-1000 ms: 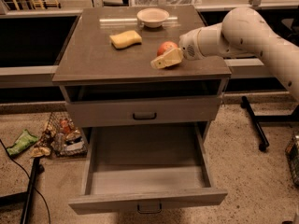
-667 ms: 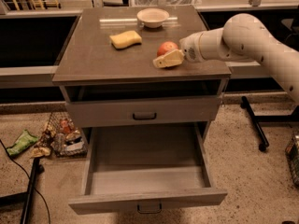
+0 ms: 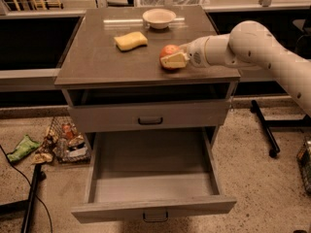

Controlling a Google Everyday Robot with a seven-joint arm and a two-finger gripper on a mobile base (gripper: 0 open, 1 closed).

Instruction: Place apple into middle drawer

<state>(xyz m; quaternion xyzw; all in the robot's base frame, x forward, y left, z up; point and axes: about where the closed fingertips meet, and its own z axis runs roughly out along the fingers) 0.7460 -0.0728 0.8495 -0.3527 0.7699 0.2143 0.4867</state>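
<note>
1. Task object. The apple (image 3: 169,51) is round, orange-red with a paler yellowish area, and smooth-skinned with a slight sheen. It sits on the cabinet top (image 3: 97,57), near the front edge and right of centre.

2. Gripper. The gripper (image 3: 166,57) is at the apple, reaching in from the right on the pale arm (image 3: 252,45). One pale finger (image 3: 174,60) lies across the front of the apple, touching it. The other finger is hidden behind the fruit. The fingers are closing around the apple.

3. Target. The middle drawer (image 3: 153,188) is the lower of the two visible drawers. It is pulled well out of the cabinet. It is grey and shallow, with a dark handle (image 3: 155,218) on its front panel. The apple is well above it, not inside it.

4. Item count.
- Apples: one.
- Yellow sponge (image 3: 130,41): one, on the cabinet top, left of the apple and apart from it.
- Pale bowl (image 3: 159,18): one, upright at the rear of the top.
- Drawers: two. The upper drawer (image 3: 107,118) is closed and carries its own dark handle (image 3: 150,121).
- Wire basket (image 3: 68,141): one, on the floor left of the cabinet, holding packets.
- Green packet (image 3: 22,148): one, on the floor beside the basket.
</note>
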